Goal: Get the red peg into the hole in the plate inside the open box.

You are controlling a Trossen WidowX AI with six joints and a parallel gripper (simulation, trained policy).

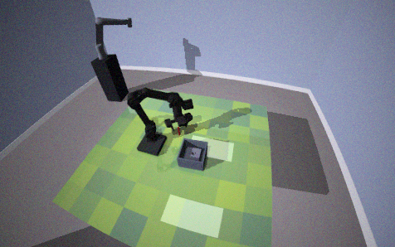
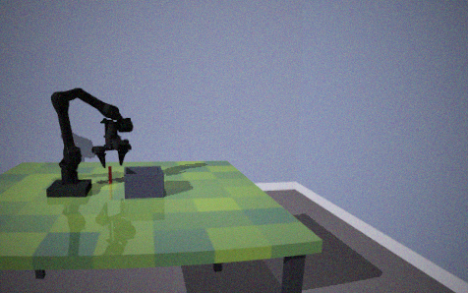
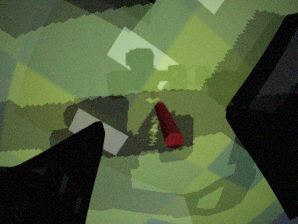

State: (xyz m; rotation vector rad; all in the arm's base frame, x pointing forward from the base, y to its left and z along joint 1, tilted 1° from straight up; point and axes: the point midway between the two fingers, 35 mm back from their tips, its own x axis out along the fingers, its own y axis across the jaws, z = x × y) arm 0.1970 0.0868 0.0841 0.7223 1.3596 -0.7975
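Landmark for all positions: the open box (image 1: pixel 192 162) (image 2: pixel 144 183).

Red peg (image 1: pixel 179 131) (image 2: pixel 110 175) (image 3: pixel 169 125): located outside the box, on the side toward the arm's base (image 1: pixel 152 147) (image 2: pixel 69 189). The exterior view shows it upright on the patchwork table top (image 1: pixel 191 186) (image 2: pixel 182 231) (image 3: pixel 200 45), near the box and apart from its wall. In that view its upper end stands slightly above the level of the box's rim.

Claw (image 1: pixel 180 129) (image 2: pixel 112 165) (image 3: pixel 167 119): released, its two fingers spread wide, nothing grasped. It points downward, on the same side of the box as the peg, with its fingertips higher than the box's rim in the exterior view. The peg lies below the claw. In the exterior view the peg's top appears just under the level of the fingertips, between them from side to side and nearer the finger on the side away from the box. In the wrist view the peg appears in the space between the fingers, with visible table top on both sides of it; contact with either finger is not seen.

Box: open at the top, dark grey, seated on the table top. The top view shows a pale plate (image 1: pixel 194 152) at its bottom, with a small dark mark on it; detail of the hole is too small to tell. The peg is not in the plate.

Arm base: on the table top, beyond the peg from the box in the exterior view, apart from both.
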